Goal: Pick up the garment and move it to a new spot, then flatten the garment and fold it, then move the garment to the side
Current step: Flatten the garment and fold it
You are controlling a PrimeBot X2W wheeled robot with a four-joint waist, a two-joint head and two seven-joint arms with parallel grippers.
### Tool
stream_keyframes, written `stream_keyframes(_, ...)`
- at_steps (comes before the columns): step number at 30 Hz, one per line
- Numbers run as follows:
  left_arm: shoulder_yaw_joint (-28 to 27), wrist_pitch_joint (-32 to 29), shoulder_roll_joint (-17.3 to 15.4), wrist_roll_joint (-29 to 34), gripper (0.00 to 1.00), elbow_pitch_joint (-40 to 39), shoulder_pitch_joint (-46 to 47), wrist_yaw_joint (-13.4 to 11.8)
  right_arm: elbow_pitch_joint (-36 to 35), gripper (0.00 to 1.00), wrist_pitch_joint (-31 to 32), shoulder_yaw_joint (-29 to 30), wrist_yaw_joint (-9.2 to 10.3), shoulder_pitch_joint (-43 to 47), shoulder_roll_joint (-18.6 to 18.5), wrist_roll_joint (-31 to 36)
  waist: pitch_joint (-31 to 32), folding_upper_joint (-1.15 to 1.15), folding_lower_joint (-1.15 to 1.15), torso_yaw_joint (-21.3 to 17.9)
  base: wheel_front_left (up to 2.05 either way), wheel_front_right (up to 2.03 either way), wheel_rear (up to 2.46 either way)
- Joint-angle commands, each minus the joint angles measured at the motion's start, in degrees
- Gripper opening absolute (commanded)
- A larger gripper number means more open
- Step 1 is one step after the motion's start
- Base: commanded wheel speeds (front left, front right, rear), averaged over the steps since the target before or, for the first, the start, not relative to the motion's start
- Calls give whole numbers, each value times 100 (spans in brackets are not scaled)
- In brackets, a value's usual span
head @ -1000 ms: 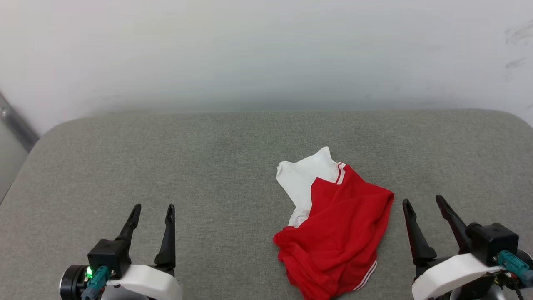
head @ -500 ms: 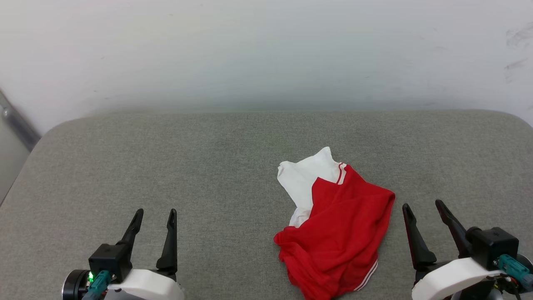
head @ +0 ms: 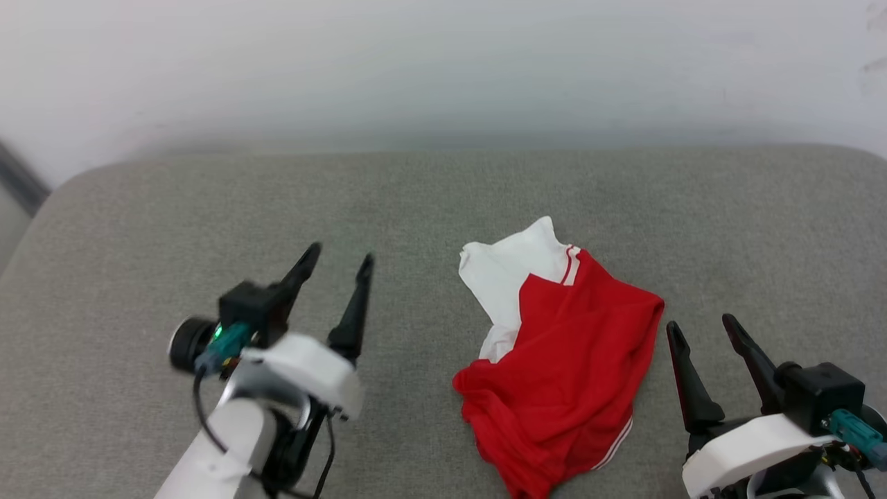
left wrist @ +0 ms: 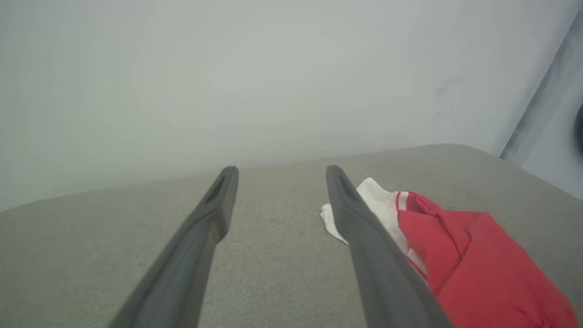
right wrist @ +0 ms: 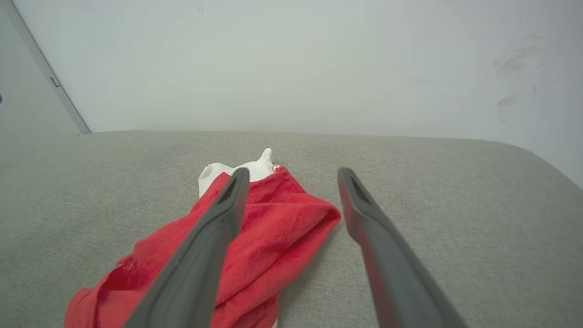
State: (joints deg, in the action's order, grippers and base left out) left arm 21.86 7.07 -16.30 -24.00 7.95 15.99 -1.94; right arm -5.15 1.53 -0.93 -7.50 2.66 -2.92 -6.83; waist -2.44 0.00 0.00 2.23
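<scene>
Garment (head: 561,374) is crumpled in a heap, lower centre-right of the head view, lying on the grey padded surface (head: 416,201). Red body on top, white sleeve poking out at the heap's upper left, striped trim along its lower edge. Left gripper (head: 341,252) is centre-left, fingers apart, tips angled to the upper right, clear of the garment. Right gripper (head: 699,323) is lower right, fingers also apart, just beside the heap's right edge. Pale wall (head: 443,62) runs across the top.

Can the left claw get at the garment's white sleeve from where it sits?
Likely yes: the left claw is open, with bare grey cushion between it and the white sleeve of the garment.
</scene>
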Motion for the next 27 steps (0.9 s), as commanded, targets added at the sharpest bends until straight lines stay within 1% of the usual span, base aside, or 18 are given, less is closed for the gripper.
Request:
stream_keyframes(1, 48, -66, 41, -6, 100, 32, 143, 51, -17, 100, -4, -8, 2, -76, 3, 30, -156, 0, 0, -86, 0, 0, 0)
stream_keyframes(4, 290, -425, 156, -9, 100, 230, 627, 265, -19, 100, -22, -28, 2, -175, 3, 30, -354, 0, 0, -185, 0, 0, 0)
stream_keyframes(5, 466, -701, 223, -18, 100, 419, 888, 414, -5, 100, -47, -46, 2, -242, 3, 18, -475, 0, 0, -259, 0, 0, 0)
stream_keyframes(9, 892, -1262, 357, -49, 100, 772, 1191, 676, 48, 100, -97, -59, 2, -351, 3, -23, -678, 0, 0, -400, 0, 0, 0)
stream_keyframes(12, 1252, -1665, 400, -125, 100, 944, 1257, 810, 86, 100, -146, -42, 2, -406, 3, -48, -797, 0, 0, -468, 0, 0, 0)
stream_keyframes(17, 1867, -2289, 331, -321, 100, 1182, 1256, 924, 165, 100, -219, -66, 2, -500, 3, -98, -954, 0, 0, -529, 0, 0, 0)
stream_keyframes(21, 2285, -2755, 227, -484, 100, 1417, 1368, 940, 228, 100, -277, -110, 2, -592, 3, -152, -1073, 0, 0, -540, 0, 0, 0)
stream_keyframes(26, 2967, -3369, 96, -790, 100, 1711, 1442, 945, 296, 100, -322, -151, 2, -686, 3, -175, -1152, 0, 0, -543, 0, 0, 0)
stream_keyframes(27, 3099, -3472, 71, -875, 69, 1745, 1458, 950, 310, 100, -325, -155, 2, -706, 3, -172, -1160, 0, 0, -544, 0, 0, 0)
